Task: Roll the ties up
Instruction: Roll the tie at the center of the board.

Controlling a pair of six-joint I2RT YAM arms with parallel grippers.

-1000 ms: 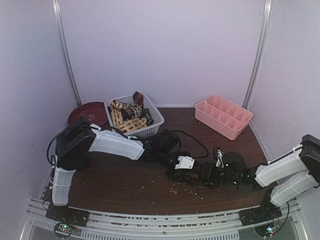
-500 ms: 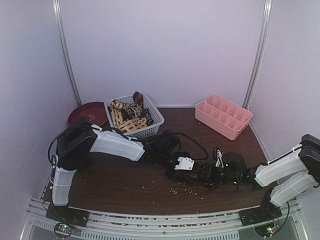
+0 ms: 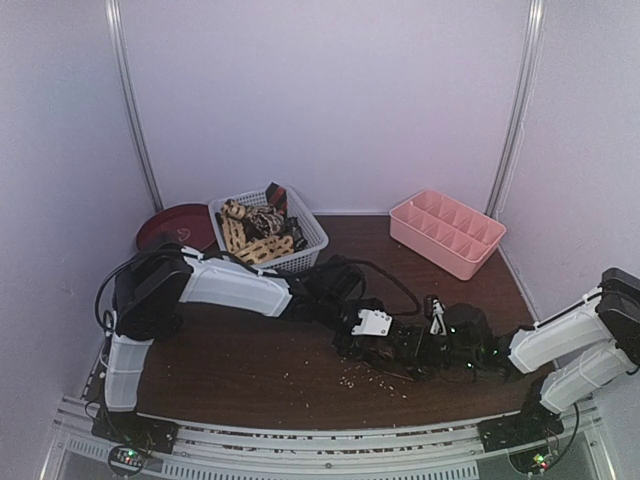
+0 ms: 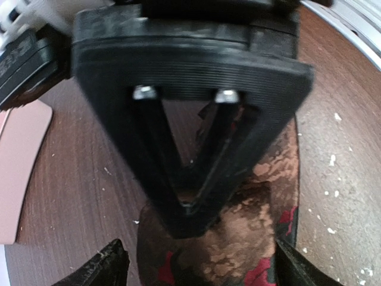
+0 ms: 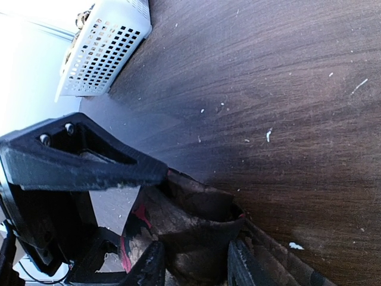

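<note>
A brown patterned tie with red patches (image 4: pixel 256 238) lies on the dark wood table, partly rolled into a coil (image 5: pixel 196 238). My right gripper (image 5: pixel 196 265) is shut on that coil, a finger (image 5: pixel 149 265) on each side. Its triangular black finger (image 4: pixel 190 137) fills the left wrist view. My left gripper (image 4: pixel 202 271) stands wide open astride the tie, fingertips (image 4: pixel 110 268) apart from the cloth. From above, both grippers meet mid-table: left gripper (image 3: pixel 372 345), right gripper (image 3: pixel 408 352), the tie (image 3: pixel 392 357) dark between them. More ties (image 3: pixel 255 235) fill the basket.
The white lattice basket (image 3: pixel 312 238) stands at the back left, also seen from the right wrist (image 5: pixel 104 50). A dark red plate (image 3: pixel 172 225) lies beside it. A pink divided tray (image 3: pixel 447 232) sits at the back right. Pale crumbs (image 3: pixel 375 377) dot the table front.
My left gripper has opened a little wider and shifted slightly away from the table's near edge. The right gripper has kept its hold and place.
</note>
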